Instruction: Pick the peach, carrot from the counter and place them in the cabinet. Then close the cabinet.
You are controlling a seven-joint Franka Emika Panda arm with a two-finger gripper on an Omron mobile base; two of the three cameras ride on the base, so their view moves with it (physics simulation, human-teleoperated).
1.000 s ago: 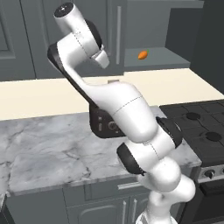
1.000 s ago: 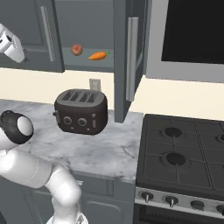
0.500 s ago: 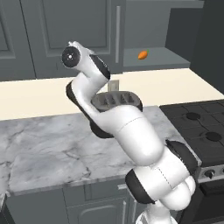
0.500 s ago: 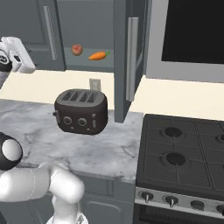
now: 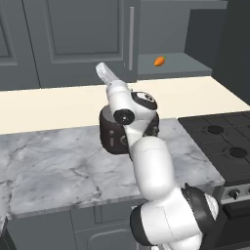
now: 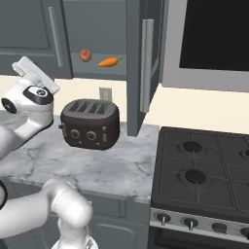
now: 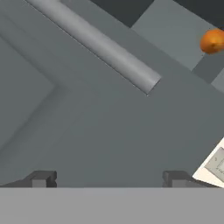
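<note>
The peach (image 6: 85, 55) and the carrot (image 6: 109, 62) lie side by side on the grey shelf of the open cabinet (image 6: 97, 72). From the left, the carrot (image 5: 159, 61) shows on that shelf. My gripper (image 5: 100, 66) (image 6: 20, 66) hangs above the counter (image 5: 58, 166), left of the opening, pointing up at the shut left door. In the hand view my gripper (image 7: 109, 179) stands open with nothing between its fingertips (image 7: 41, 178), facing that door's silver bar handle (image 7: 96, 43). An orange thing (image 7: 213, 40) sits at the upper right; I cannot tell which of the two it is.
A dark toaster (image 6: 90, 124) stands on the counter below the cabinet, partly behind my arm (image 5: 146, 161). The cabinet's right door (image 6: 138, 63) stands open, its handle (image 6: 147, 65) jutting out over the counter. A black stovetop (image 6: 199, 165) lies to the right.
The arm has folded down, its elbow sinking in front of the toaster, and the hand has come lower before the left door. Peach and carrot have not moved.
</note>
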